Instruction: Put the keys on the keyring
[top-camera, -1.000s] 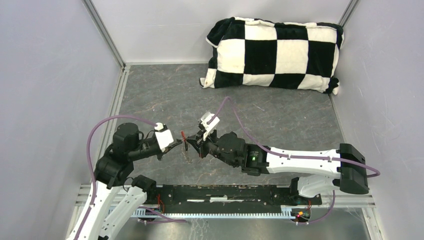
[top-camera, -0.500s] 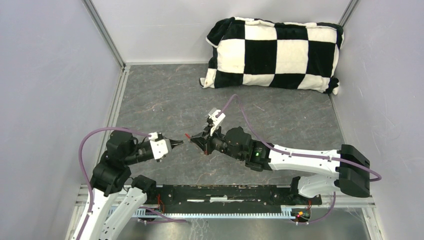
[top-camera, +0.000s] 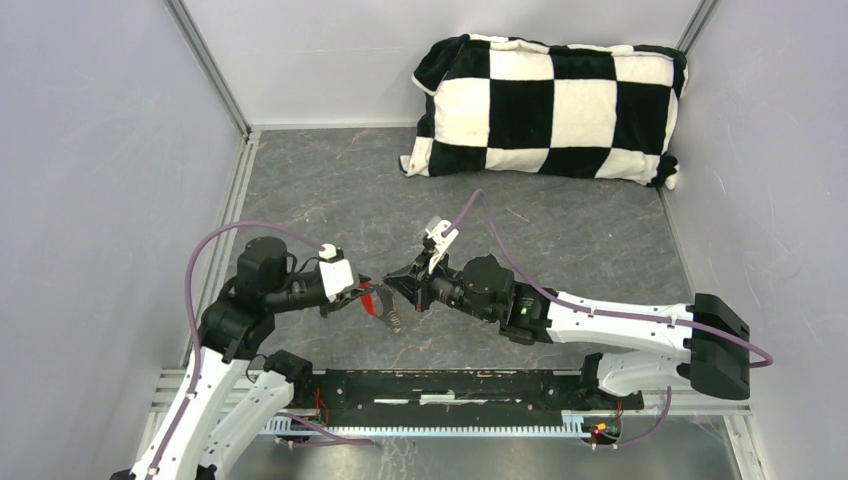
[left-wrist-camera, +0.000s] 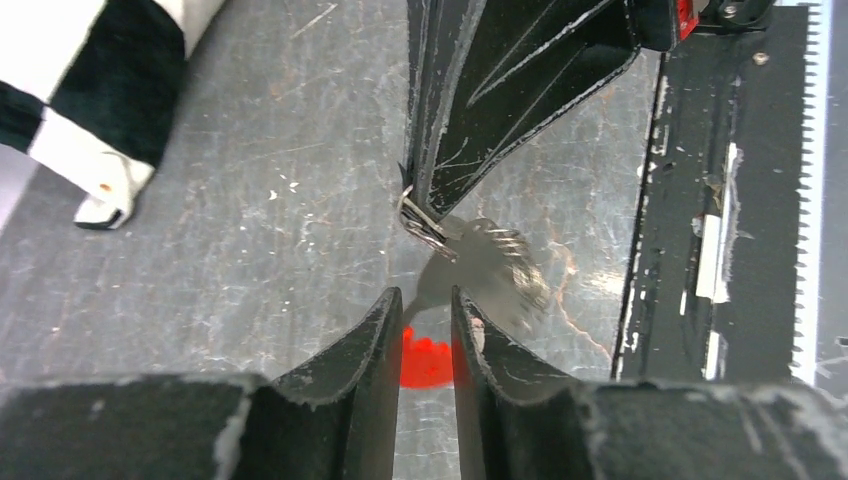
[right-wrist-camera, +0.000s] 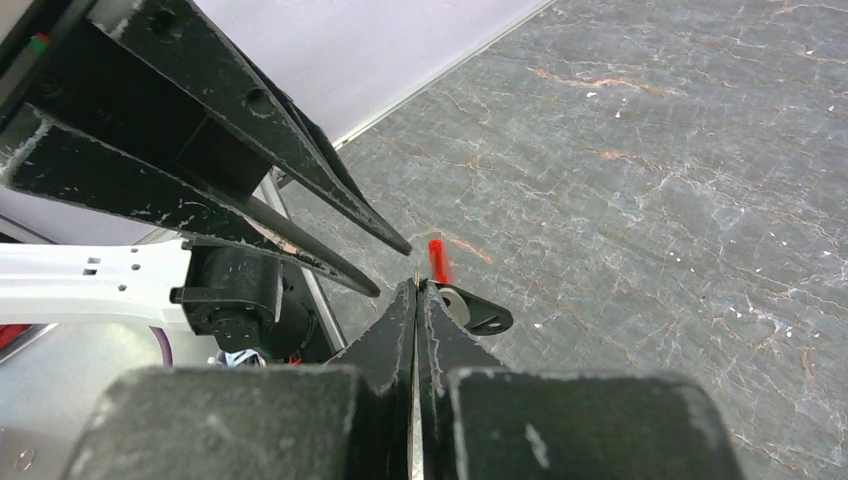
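Note:
My right gripper (top-camera: 393, 283) is shut on a thin silver ring of the keyring (right-wrist-camera: 417, 278) and holds it above the floor. The ring also shows in the left wrist view (left-wrist-camera: 420, 222), with a blurred silver cluster (left-wrist-camera: 495, 268) hanging below it. A dark-headed key (right-wrist-camera: 478, 316) sits just beside the right fingertips. The red fob (top-camera: 376, 301) hangs near the left fingertips, and rings dangle lower (top-camera: 394, 319). My left gripper (top-camera: 361, 292) faces the right one with a narrow gap between its fingers. The red (left-wrist-camera: 426, 362) shows through that gap, blurred. The red-headed key is not told apart.
A black-and-white checked pillow (top-camera: 548, 108) lies at the back right of the grey stone-patterned floor. A black toothed rail (top-camera: 450, 385) runs along the near edge. Grey walls close in the left and right sides.
My left gripper pulled back to the left, then came forward to meet the right gripper. The red fob and rings now hang between the two grippers and swing.

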